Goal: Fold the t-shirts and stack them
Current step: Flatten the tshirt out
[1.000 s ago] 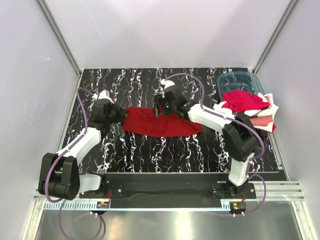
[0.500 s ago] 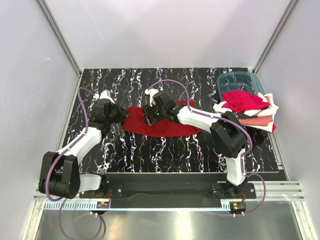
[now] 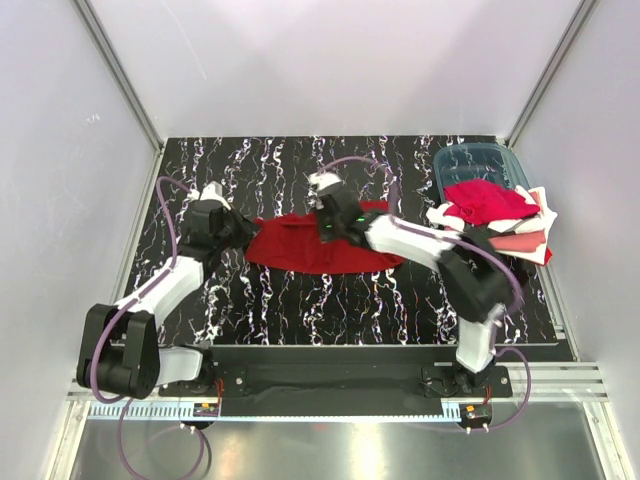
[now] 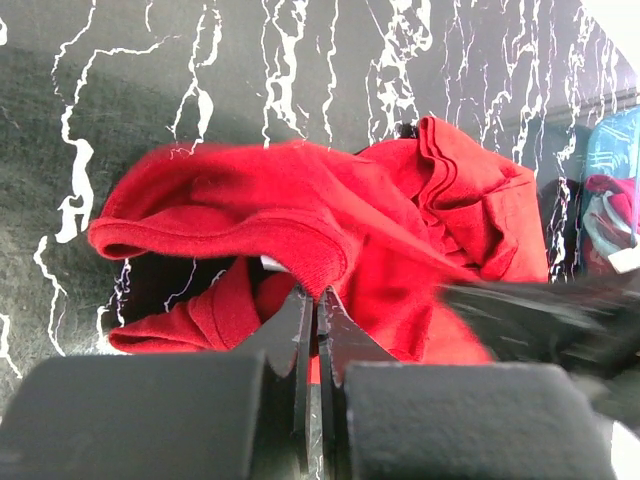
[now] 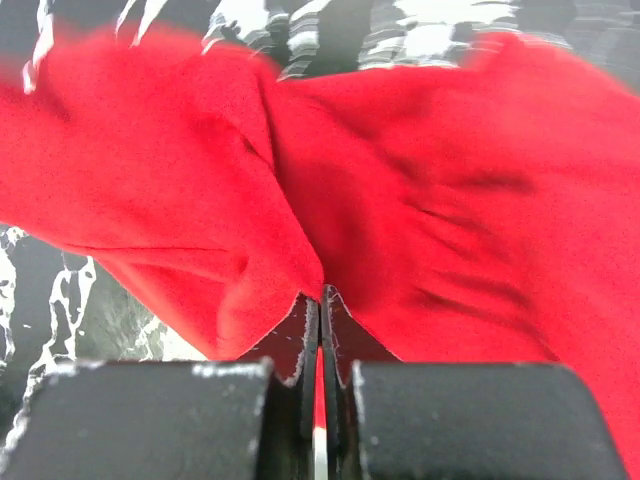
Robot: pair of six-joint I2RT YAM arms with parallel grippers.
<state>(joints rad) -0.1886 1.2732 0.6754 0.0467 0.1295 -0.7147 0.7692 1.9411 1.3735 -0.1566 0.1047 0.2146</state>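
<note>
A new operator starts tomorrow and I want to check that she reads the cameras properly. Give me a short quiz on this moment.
1. True or false: the left claw is shut on the red t-shirt.
2. Where does the pile of shirts lie? A) far left B) far right, by the teal bin C) under the left arm
3. Fill in: the right claw pinches ___ cloth.
Key: 1 true; 2 B; 3 red.
</note>
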